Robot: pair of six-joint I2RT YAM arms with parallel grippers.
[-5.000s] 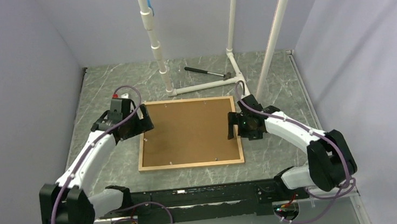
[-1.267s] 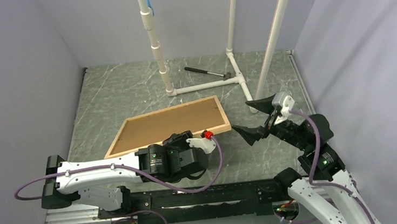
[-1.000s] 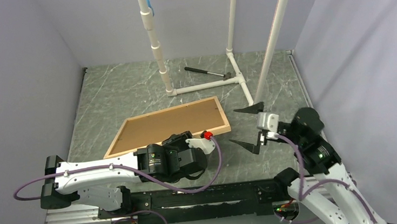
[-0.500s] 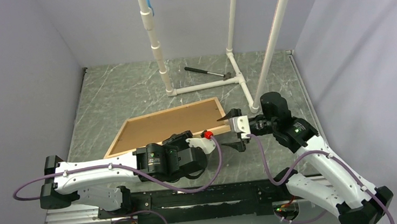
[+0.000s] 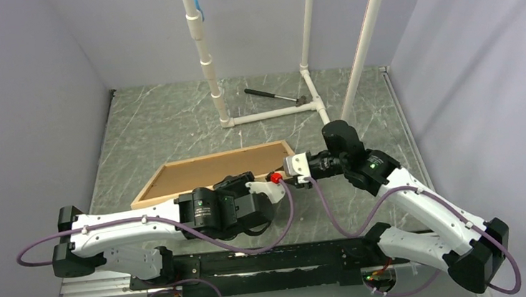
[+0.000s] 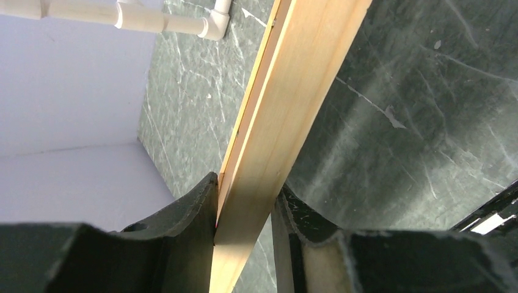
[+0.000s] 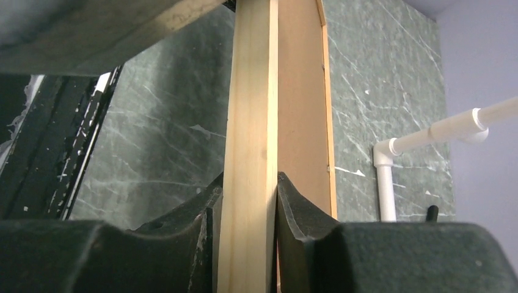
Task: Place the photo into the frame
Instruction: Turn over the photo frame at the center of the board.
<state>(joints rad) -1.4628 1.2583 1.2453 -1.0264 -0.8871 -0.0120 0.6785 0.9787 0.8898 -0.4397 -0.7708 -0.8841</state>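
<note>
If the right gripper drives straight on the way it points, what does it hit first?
The frame. Its rail sits between the right gripper's fingers, so going on would push the rail deeper toward the palm. The left arm lies close beside that line, but depth there is unclear.

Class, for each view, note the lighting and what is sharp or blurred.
Top external: even soft light, no glare, frame sharp. Left wrist: frame edge crisp, left fingers slightly soft. Right wrist: pale shape top left blurred, right fingers soft.
</note>
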